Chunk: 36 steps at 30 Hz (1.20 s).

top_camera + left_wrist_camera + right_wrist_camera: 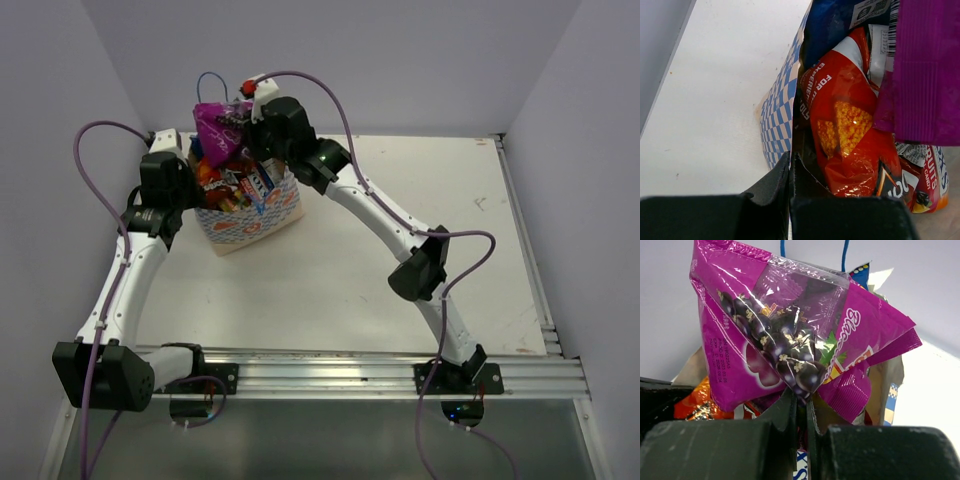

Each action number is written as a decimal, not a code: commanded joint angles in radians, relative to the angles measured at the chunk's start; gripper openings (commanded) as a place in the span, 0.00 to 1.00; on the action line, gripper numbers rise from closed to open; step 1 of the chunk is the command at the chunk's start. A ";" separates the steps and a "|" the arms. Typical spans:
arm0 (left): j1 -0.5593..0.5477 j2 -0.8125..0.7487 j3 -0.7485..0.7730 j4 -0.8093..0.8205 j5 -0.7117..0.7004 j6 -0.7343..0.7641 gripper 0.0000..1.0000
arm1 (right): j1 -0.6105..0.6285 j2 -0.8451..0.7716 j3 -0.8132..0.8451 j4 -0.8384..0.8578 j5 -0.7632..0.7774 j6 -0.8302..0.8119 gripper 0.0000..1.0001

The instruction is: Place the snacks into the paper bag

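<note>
The paper bag (250,218), tan with a blue-white checkered band, stands at the back left of the table, stuffed with snacks. My right gripper (246,120) hovers over the bag's mouth, shut on a purple packet (775,330) pinched at its lower corner (802,394). The same purple packet (927,70) hangs over a red chips packet (845,125) and a yellow-red candy packet (930,180) inside the bag. My left gripper (790,162) is shut on the bag's checkered wall (780,100) at its left rim (195,170).
The bag's blue cord handles (844,255) rise behind the purple packet. Grey walls close in at the back and left near the bag. White tabletop (420,270) stretches to the right, with a metal rail (350,375) along the near edge.
</note>
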 commanded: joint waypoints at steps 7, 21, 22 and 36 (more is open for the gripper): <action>-0.004 -0.027 0.005 0.042 0.002 0.014 0.00 | 0.013 0.044 0.026 -0.282 -0.056 -0.047 0.04; -0.004 -0.021 0.010 0.050 0.006 0.015 0.00 | 0.042 0.064 -0.047 -0.466 -0.050 -0.113 0.07; -0.004 -0.021 0.010 0.050 0.006 0.014 0.00 | 0.043 0.059 -0.057 -0.477 -0.030 -0.119 0.07; -0.004 -0.028 0.007 0.055 -0.008 0.017 0.00 | 0.043 -0.186 -0.109 -0.124 -0.108 -0.078 0.73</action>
